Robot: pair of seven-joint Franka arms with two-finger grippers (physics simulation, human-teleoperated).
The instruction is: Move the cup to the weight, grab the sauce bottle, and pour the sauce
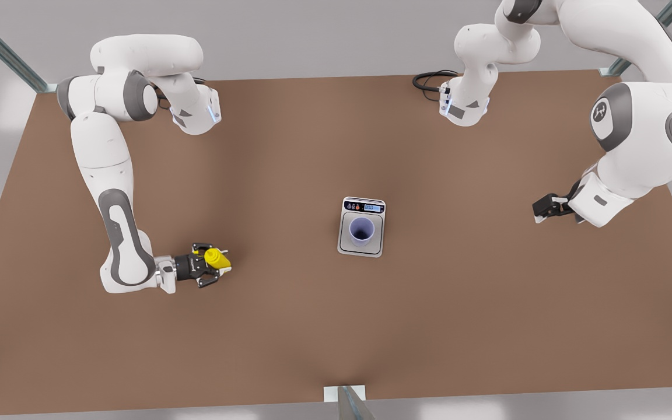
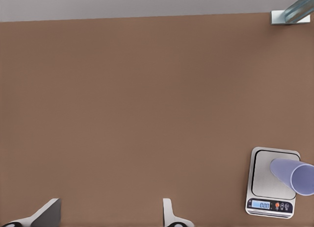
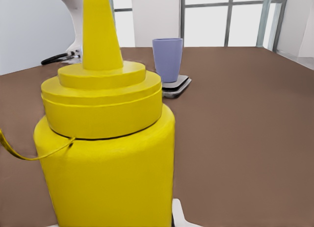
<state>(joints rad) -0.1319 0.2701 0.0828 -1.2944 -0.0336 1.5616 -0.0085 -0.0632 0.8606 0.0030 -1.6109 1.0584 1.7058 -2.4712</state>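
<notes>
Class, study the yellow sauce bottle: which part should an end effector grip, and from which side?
Grip the sauce bottle on its wide cylindrical body below the stepped cap, coming in level from the side. It stands upright, and the tapered nozzle offers no parallel faces. The right end effector is placed around it that way.

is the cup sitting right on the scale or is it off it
Touching. In the right wrist view the cup stands upright with its base flat on the scale, no gap beneath; the front view shows it inside the platform's edges.
</notes>
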